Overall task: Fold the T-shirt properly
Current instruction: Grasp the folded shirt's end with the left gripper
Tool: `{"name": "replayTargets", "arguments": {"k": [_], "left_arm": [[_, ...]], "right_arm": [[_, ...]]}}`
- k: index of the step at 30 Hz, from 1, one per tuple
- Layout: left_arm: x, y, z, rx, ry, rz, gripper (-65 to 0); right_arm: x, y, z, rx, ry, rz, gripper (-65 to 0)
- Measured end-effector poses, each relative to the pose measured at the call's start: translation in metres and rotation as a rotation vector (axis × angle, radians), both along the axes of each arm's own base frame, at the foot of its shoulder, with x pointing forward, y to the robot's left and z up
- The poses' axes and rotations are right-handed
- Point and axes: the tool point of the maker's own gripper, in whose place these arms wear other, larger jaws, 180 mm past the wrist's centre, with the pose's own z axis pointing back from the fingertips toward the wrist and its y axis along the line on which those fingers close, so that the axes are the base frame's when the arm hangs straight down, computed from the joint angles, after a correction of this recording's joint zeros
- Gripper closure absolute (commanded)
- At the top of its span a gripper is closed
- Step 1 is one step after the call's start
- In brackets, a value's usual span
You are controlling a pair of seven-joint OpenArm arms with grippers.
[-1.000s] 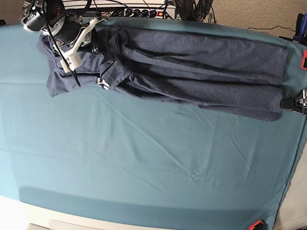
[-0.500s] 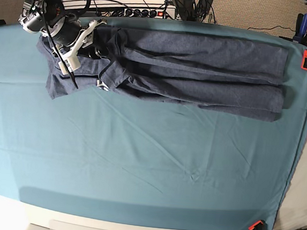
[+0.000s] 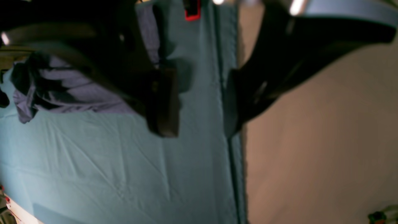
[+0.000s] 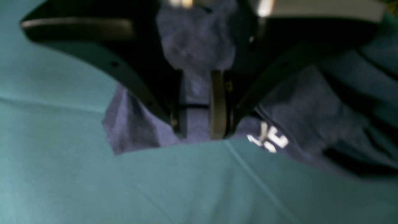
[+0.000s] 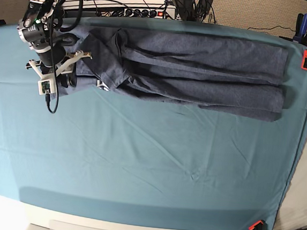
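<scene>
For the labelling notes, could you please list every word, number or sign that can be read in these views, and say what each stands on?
White marks on the T-shirt, near its edge beside the right pincer: lettering of some kind, too blurred to read.
The same white patch in the base view: too small to read.
Nothing else carries legible text.

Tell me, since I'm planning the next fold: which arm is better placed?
Right, probably: its gripper hangs over the slate-blue knit T-shirt sleeve end; the left gripper is off past the table edge.
</scene>
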Motion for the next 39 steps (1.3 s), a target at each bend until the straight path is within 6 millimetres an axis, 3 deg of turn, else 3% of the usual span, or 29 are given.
{"name": "replayTargets", "arguments": {"k": [5,13,18,23,29,39], "left_arm": [[0.001,-0.003,-0.004,-0.010,0.002,-0.003,-26.0],[0.000,-0.004,-0.006,-0.014,0.004,-0.004,-26.0],[-0.021,-0.007,-0.036,-0.018,0.097,-0.008,-26.0],[-0.041,-0.025,-0.076,-0.080,0.163,-0.007,-26.0],[-0.065,-0.042,-0.111,-0.140,0.246,0.001,-26.0],[-0.087,-0.060,-0.141,-0.205,0.326,0.021,-26.1]], "right_arm": [[-0.004,0.015,-0.012,0.081,0.017,-0.033,-13.1],[-0.019,0.024,-0.063,0.188,0.152,-0.077,-13.1],[-0.015,0.042,-0.055,0.246,0.122,0.006,-13.1],[-0.005,0.044,-0.047,0.236,0.090,0.038,-13.1],[-0.007,0.043,-0.048,0.230,0.103,0.040,-13.1],[-0.007,0.045,-0.047,0.240,0.100,0.041,-13.1]]}}
